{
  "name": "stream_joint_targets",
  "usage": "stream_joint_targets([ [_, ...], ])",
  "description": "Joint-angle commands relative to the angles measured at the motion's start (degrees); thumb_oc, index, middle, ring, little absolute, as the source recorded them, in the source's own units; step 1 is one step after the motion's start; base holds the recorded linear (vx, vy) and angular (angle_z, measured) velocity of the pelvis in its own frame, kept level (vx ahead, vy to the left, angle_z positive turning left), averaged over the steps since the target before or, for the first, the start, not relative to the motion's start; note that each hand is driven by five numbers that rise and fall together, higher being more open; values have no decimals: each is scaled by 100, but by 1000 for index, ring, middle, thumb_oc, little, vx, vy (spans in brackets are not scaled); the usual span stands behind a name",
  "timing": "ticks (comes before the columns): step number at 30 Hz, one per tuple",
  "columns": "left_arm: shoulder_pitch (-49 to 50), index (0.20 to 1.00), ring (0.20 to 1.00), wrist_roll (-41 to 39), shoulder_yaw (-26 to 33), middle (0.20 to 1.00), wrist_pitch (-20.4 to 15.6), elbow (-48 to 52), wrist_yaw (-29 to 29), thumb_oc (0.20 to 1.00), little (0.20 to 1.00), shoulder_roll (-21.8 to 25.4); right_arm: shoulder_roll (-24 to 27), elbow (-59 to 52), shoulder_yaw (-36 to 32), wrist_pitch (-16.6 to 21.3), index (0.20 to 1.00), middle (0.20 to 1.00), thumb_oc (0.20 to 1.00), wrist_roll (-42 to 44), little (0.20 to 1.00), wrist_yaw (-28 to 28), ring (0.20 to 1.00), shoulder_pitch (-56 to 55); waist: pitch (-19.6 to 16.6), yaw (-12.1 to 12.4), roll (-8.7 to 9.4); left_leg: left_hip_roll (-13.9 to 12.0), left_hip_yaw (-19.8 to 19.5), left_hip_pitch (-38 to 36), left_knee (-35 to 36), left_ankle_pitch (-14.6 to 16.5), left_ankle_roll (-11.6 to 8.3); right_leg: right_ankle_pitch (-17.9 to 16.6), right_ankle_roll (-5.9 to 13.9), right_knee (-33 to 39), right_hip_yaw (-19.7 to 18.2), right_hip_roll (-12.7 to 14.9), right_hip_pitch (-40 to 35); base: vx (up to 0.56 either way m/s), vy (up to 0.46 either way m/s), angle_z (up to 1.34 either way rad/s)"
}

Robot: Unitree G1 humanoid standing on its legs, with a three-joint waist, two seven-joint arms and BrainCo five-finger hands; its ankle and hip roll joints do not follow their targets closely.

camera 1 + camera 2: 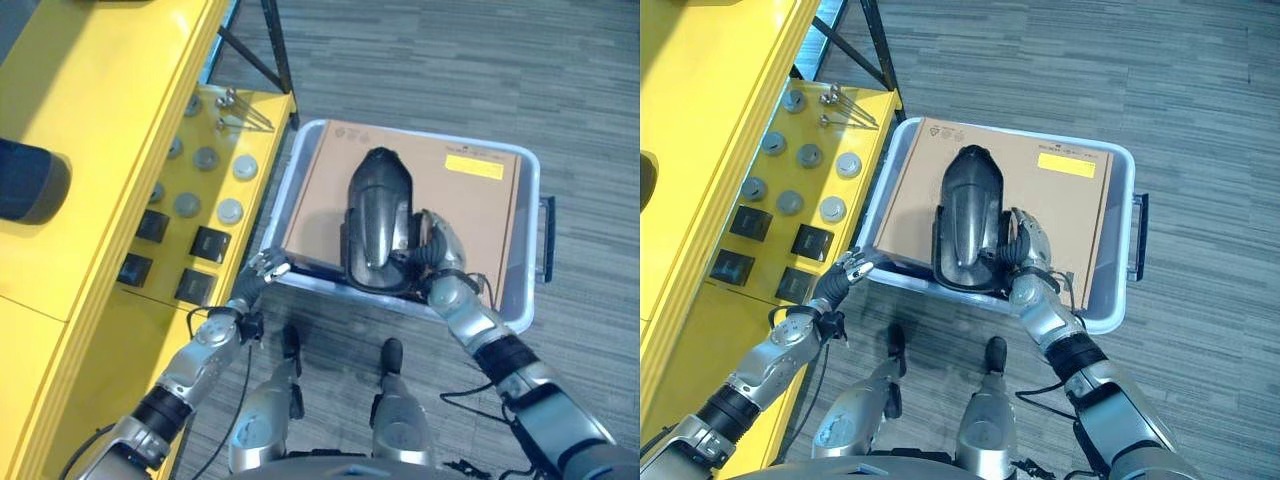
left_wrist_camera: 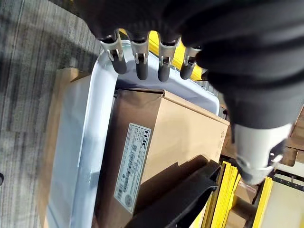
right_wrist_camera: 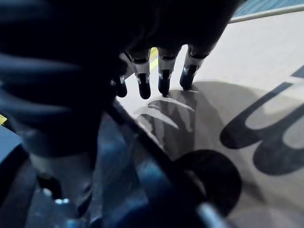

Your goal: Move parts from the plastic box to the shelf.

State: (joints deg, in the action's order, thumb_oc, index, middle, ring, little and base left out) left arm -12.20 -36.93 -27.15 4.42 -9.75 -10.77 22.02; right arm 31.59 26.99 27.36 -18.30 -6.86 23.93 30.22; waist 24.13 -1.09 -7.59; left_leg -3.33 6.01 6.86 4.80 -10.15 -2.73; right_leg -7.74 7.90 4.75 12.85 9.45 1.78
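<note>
While the dark part (image 1: 968, 215) lay in the plastic box (image 1: 1118, 300) at frame centre, right hand (image 1: 1032, 250) straight-fingered beside it, left hand (image 1: 266, 268) relaxed at the rim, the shelf (image 1: 90, 120) was judged unreached.

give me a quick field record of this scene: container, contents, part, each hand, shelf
container: pale plastic box on a cardboard box beside the yellow shelf
contents: cardboard box with a dark part lying on top
left hand: fingers straight, at the plastic box's near corner rim
right hand: against the dark part's side, grip unclear
shelf: round grey discs and black square blocks
</note>
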Motion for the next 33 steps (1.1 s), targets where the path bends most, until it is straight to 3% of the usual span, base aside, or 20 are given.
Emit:
stream_joint_targets([
  [1, -393, 1000, 1000, 7, -164, 1000, -269, -81, 171, 1000, 1000, 133, -196, 985, 503, -689, 200, 200, 200, 300, 200, -753, 200, 268, -131, 227, 213, 2, 165, -270, 20, 634, -176, 347, -143, -234, 125, 99, 120, -49, -72, 7],
  [5, -624, 1000, 1000, 44, -263, 1000, -274, -213, 350, 1000, 1000, 106, -361, 2156, 627, -758, 200, 200, 200, 1056, 200, -20, 200, 714, -162, 360, 201, -21, 90, -235, 20, 598, -198, 293, -159, -165, 192, 81, 85, -63, -63, 10],
  [13, -479, 1000, 1000, 30, -190, 1000, -104, 33, 439, 1000, 1000, 227, 100, 1919, 125, 41, 200, 200, 200, 826, 200, 772, 200, 222, -426, 290, 358, -102, 151, -386, 20, 601, -217, 269, -133, -67, 225, 7, -130, -22, -41, 8],
  [16, -299, 1000, 1000, 22, -68, 1000, 8, 257, 414, 1000, 1000, 326, 585, 914, -308, 362, 200, 200, 200, 159, 200, 985, 200, -238, -642, 147, 497, -221, 268, -569, 20, 599, -236, 294, -129, -33, 185, -80, -285, -2, -57, -3],
  [24, -245, 1000, 1000, -66, 148, 1000, 318, 545, 696, 1000, 1000, 280, 1257, -1111, -1018, 739, 200, 200, 200, -1136, 200, 1021, 200, -765, -1070, -91, 733, -450, 489, -953, 20, 638, -277, 422, -168, 13, 109, -258, -597, 3, -67, -14],
  [33, -799, 1000, 1000, -456, -119, 1000, 814, 602, 1039, 1000, 1000, -18, 1726, -2047, -933, 1125, 200, 200, 200, -2140, 200, 1128, 200, -86, -1374, -182, 856, -626, 634, -1251, 20, 683, -329, 600, -213, 9, 84, -390, -865, -14, -46, -11],
])
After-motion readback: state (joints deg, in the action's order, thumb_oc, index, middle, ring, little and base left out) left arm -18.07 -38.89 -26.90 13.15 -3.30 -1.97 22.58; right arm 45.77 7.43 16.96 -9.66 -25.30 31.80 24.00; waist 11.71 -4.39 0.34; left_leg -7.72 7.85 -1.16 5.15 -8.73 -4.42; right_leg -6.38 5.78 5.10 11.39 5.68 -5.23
